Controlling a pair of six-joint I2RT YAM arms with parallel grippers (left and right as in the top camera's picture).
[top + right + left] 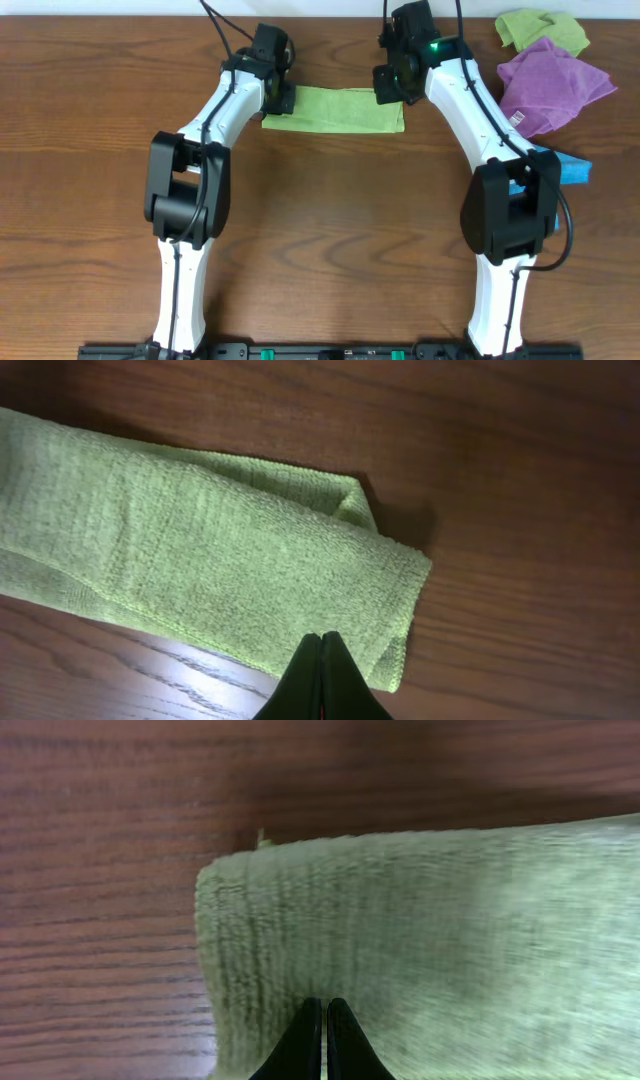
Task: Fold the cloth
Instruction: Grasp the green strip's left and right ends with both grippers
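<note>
Lime-green cloth point(335, 108) lies folded into a flat strip on your wooden worktop point(330, 230), stretched between your two claws. Your left claw point(283, 97) is nearly closed, tips down on the strip's nearest end. Your right claw point(390, 88) is closed, tips likewise down on the opposite end.

We hold both arms stretched forward, elbows low and forearms leaning in toward each other. Our left arm point(215, 115) ends in the left gripper point(284, 98), which points down with its fingers point(305, 1040) close together and a narrow gap between them. Our right arm point(468, 105) mirrors it. The right gripper point(388, 88) also points down, its fingers point(338, 680) closed tight.
</note>
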